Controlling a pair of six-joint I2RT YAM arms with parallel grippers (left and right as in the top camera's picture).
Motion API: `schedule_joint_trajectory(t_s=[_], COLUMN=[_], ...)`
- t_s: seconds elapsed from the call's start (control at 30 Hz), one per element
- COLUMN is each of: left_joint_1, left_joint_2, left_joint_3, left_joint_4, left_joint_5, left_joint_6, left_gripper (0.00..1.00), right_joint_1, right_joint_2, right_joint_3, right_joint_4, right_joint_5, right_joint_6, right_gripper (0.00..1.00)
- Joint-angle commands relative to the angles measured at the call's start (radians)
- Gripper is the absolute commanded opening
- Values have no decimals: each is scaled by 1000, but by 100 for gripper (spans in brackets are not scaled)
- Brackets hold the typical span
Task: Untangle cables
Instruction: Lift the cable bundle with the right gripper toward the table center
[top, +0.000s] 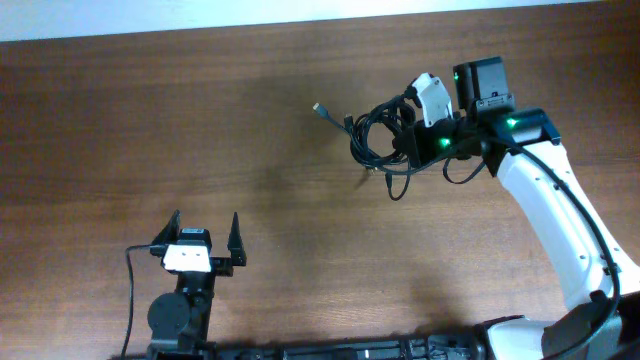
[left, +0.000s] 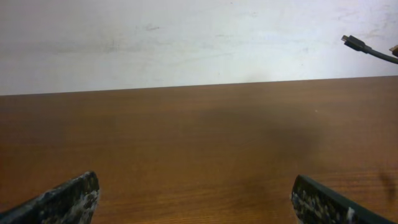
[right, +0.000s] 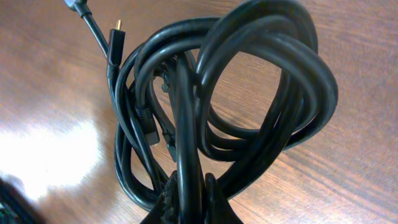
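The cables (right: 249, 81), glossy black cords knotted into one bundle of overlapping loops with a small plug end (right: 115, 46) poking out, are just right of the worktop's (top: 200, 120) middle; the right claw (right: 186, 202) is clamped tight on several strands; the left claw (top: 205, 222), spread wide and empty, stands well apart; best bring it over and draw out one loose loop gently.

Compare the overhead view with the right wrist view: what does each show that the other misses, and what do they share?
Only the overhead view shows the left hand, open and far from the cables, and the white right arm reaching in. Only the right wrist view shows, close up, how the black loops thread through one another. Both show the right hand shut on the tangled cables, and the wooden table.
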Motion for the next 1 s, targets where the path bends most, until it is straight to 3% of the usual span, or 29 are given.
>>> schedule_joint_trajectory(t_s=[0.0, 0.23, 0.57, 0.63, 0.7, 0.73, 0.87, 0.97], left_joint_1=[6, 6, 6, 6, 6, 6, 6, 6], left_joint_2=[-6, -6, -6, -6, -6, -6, -6, -1], left_joint_3=[-3, -3, -3, -3, -3, -3, 7, 36], left_joint_4=[-5, -5, -5, 8, 56, 81, 125, 127], left_joint_5=[11, 11, 16, 119, 376, 473, 485, 486], left_joint_6=[16, 16, 15, 14, 14, -7, -376, -437], left_gripper=[99, 99, 99, 99, 100, 99, 99, 99], right_joint_1=[62, 184, 202, 202, 202, 202, 202, 202], right_joint_2=[-4, -4, -4, -4, -4, -4, -4, -4], right_joint_3=[19, 8, 5, 5, 5, 5, 5, 5], right_joint_4=[5, 8, 8, 8, 7, 7, 30, 48], right_joint_5=[-39, -37, -35, -35, -35, -35, -102, -132], right_joint_6=[-145, -261, -261, -260, -260, -260, -261, -261], right_gripper=[4, 4, 4, 4, 4, 4, 4, 4])
